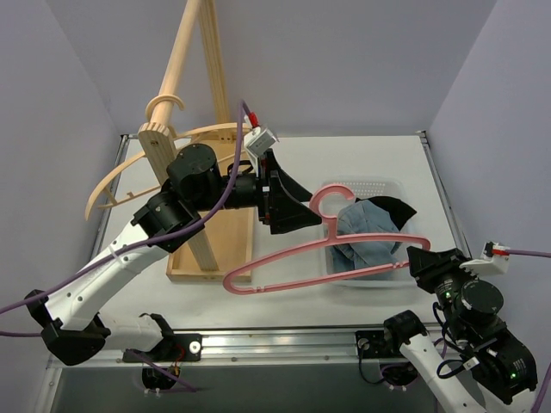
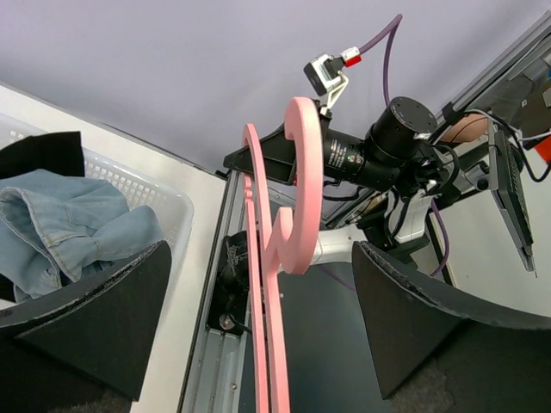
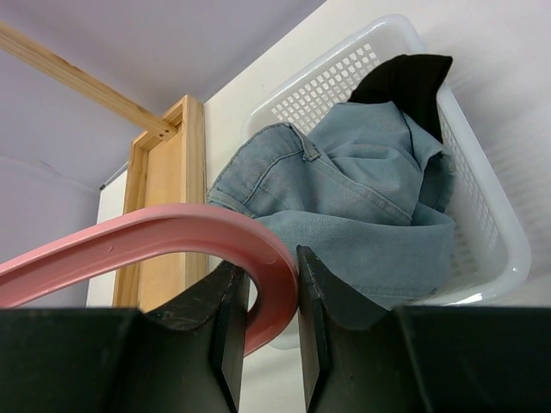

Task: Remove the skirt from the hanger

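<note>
The pink hanger [image 1: 327,254] is bare and hangs level above the table's front. Its hook [image 2: 303,185] stands between the wide-apart fingers of my left gripper [image 1: 300,206], which is open and not touching it in the left wrist view [image 2: 263,288]. My right gripper [image 1: 420,258] is shut on the hanger's curved right end [image 3: 258,249]; its jaws pinch the pink bar in the right wrist view [image 3: 269,277]. The blue denim skirt [image 1: 366,237] lies crumpled in the white basket [image 1: 374,186], off the hanger, and also shows in the right wrist view [image 3: 362,206].
A black garment [image 3: 400,82] lies in the basket behind the skirt. A wooden rack [image 1: 196,215] with a tall pole and a wooden hanger [image 1: 129,176] stands at the left on its base tray [image 1: 231,249]. The table's metal front rail [image 1: 284,340] runs between the arm bases.
</note>
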`<state>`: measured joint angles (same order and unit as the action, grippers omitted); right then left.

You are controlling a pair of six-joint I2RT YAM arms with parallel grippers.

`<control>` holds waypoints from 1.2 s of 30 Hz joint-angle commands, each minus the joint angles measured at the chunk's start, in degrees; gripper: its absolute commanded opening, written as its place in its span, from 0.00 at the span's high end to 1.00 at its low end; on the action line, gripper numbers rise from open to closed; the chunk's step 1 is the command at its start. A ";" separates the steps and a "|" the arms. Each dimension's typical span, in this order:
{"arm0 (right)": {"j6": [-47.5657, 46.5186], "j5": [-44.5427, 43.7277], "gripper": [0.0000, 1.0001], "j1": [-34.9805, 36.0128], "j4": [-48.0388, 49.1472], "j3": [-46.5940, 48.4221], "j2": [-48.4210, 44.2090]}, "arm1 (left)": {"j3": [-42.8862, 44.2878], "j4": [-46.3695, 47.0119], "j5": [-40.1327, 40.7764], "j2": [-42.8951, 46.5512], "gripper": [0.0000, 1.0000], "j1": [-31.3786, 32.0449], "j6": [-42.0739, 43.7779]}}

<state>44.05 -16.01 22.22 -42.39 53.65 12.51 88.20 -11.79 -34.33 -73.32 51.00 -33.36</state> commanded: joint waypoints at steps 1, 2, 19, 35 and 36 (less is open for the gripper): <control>1.56 -0.78 1.00 0.11 1.97 0.23 -0.38 | -0.84 0.28 0.40 2.21 0.06 -0.82 1.28; 1.56 -1.04 1.00 0.11 1.87 0.40 -0.56 | -1.01 0.28 -0.03 2.74 0.06 -1.08 1.20; 0.51 -8.68 1.00 1.69 -2.87 3.92 0.75 | -7.69 2.21 -5.20 8.27 0.06 -2.58 1.37; -0.37 -20.11 1.00 1.95 4.15 9.28 17.45 | -9.71 -12.56 -12.52 20.49 0.06 -2.58 11.22; -0.37 -20.11 1.00 1.95 5.90 9.46 19.20 | -11.02 -12.12 -13.30 21.11 0.06 -2.58 10.87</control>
<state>42.13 -32.47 23.73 -43.03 60.47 28.58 79.00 -21.65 -44.77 -53.10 48.64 -24.62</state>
